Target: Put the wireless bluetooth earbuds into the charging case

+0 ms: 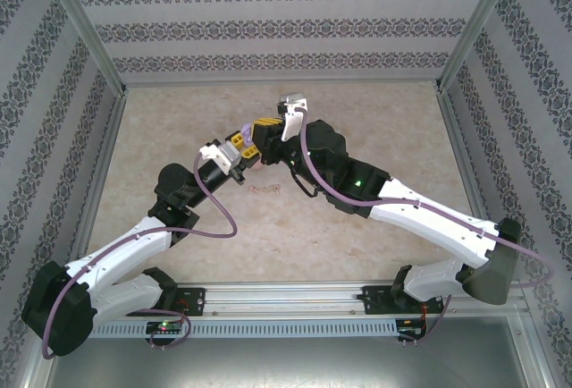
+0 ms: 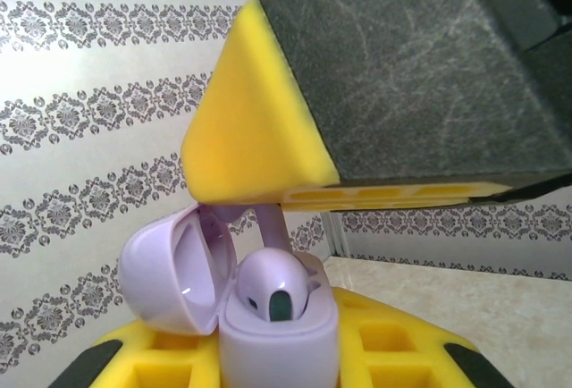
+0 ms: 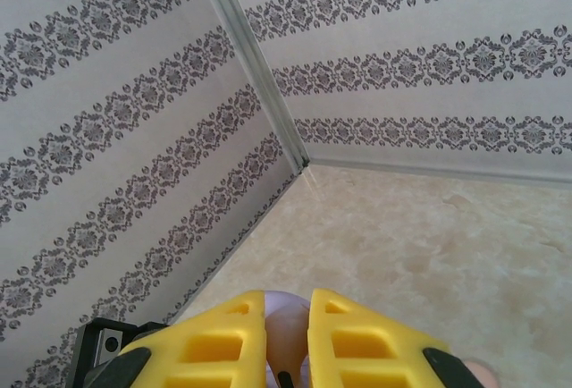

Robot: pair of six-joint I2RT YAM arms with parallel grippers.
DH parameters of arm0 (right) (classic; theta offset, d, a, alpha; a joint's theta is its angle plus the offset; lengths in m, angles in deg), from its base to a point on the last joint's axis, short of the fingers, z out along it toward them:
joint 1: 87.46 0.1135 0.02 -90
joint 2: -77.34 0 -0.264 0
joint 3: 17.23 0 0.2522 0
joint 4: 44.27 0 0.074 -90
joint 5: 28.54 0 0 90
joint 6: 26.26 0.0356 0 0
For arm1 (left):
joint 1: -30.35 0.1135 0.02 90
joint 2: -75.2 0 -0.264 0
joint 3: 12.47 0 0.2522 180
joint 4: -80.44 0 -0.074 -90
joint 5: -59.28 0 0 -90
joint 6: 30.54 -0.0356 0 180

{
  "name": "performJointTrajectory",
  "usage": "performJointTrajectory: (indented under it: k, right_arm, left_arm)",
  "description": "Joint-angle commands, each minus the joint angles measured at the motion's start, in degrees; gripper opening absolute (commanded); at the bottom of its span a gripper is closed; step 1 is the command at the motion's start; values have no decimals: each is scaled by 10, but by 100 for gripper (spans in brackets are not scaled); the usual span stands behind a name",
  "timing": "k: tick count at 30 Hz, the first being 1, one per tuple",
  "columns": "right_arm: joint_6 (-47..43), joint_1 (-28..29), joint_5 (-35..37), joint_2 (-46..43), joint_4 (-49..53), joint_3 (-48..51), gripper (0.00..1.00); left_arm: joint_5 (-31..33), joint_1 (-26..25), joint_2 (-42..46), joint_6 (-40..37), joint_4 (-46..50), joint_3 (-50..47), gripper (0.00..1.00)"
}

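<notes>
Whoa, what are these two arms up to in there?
The left claw holds an open purple charging case above the table, with one purple earbud already sitting inside. The right claw pinches a second purple earbud just over the case, stem pointing down. It doesn't look seated yet.

Three walls enclose the table: a back wall (image 1: 286,12), a left wall (image 1: 36,93) and a right wall (image 1: 536,66), all papered white with horizontal bands of grey damask ornament. Slim aluminium posts (image 1: 83,26) run up the corners where the walls meet. The tabletop (image 1: 170,120) is beige with a pale marbled pattern, under soft, even light. Along its near edge runs a silver rail (image 1: 286,295), then a perforated strip (image 1: 295,325) and a plain grey metal sheet (image 1: 357,366).
</notes>
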Motion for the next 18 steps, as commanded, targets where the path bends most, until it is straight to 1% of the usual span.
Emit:
performJointTrajectory:
  k: [1, 10, 18]
  right_arm:
    - [-10, -1, -32, 21, -5, 23, 15]
    - [-7, -2, -34, 5, -10, 43, 14]
    - [-1, -2, -62, 9, 4, 45, 14]
  left_arm:
    - [-46, -8, 21, 2, -52, 29, 0]
    - [-42, -8, 30, -2, -59, 27, 0]
    - [-29, -9, 31, -3, -53, 34, 0]
